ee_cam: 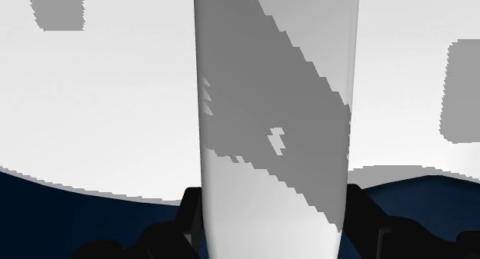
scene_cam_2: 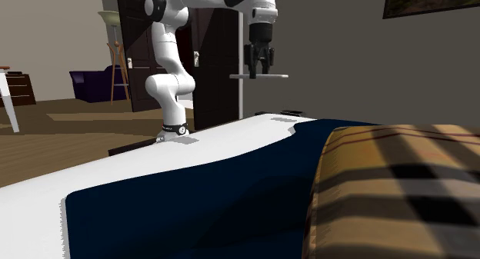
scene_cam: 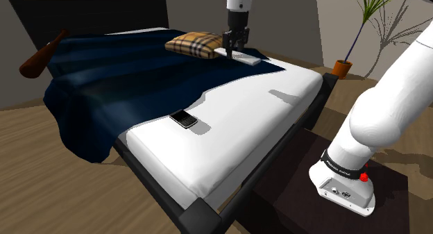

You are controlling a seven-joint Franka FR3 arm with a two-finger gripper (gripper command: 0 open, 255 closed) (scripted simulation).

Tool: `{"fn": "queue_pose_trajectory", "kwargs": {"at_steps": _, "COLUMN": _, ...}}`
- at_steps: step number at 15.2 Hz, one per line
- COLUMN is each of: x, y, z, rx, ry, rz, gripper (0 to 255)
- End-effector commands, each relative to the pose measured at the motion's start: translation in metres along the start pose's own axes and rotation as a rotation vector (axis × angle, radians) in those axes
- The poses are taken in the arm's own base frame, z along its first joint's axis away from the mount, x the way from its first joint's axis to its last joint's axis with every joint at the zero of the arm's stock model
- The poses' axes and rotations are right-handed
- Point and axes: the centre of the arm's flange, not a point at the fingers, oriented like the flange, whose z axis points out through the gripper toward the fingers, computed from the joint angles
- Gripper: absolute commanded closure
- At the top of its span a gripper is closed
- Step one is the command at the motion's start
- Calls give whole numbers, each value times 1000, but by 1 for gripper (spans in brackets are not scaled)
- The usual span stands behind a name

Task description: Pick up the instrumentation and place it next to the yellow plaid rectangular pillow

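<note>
The white, flat instrumentation [scene_cam: 241,57] is level, and its long axis runs across the grip, with one end toward the yellow plaid pillow [scene_cam: 193,44]. It sits between the black fingers [ee_cam: 190,215] of the gripper [scene_cam: 232,48]. The fingers are clamped on its two long sides and hold it in the air above the bed [scene_cam: 264,107], still well short of the pillow.

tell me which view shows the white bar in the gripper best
The shoulder view: the white bar shows its flat length under the gripper. The second exterior view shows it edge-on as a thin strip; the wrist view shows it close but cut off.
</note>
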Motion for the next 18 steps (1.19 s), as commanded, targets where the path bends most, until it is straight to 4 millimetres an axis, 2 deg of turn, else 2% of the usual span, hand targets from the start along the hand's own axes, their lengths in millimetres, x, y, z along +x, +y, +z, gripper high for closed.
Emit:
{"fn": "queue_pose_trajectory", "kwargs": {"at_steps": 1, "x": 1, "y": 0, "z": -10, "rx": 0, "ry": 0, "rz": 0, "gripper": 255}}
{"fn": "queue_pose_trajectory", "kwargs": {"at_steps": 5, "x": 0, "y": 1, "z": -27, "rx": 0, "ry": 0, "rz": 0, "gripper": 255}}
{"fn": "queue_pose_trajectory", "kwargs": {"at_steps": 18, "x": 147, "y": 90, "z": -30, "rx": 0, "ry": 0, "rz": 0, "gripper": 255}}
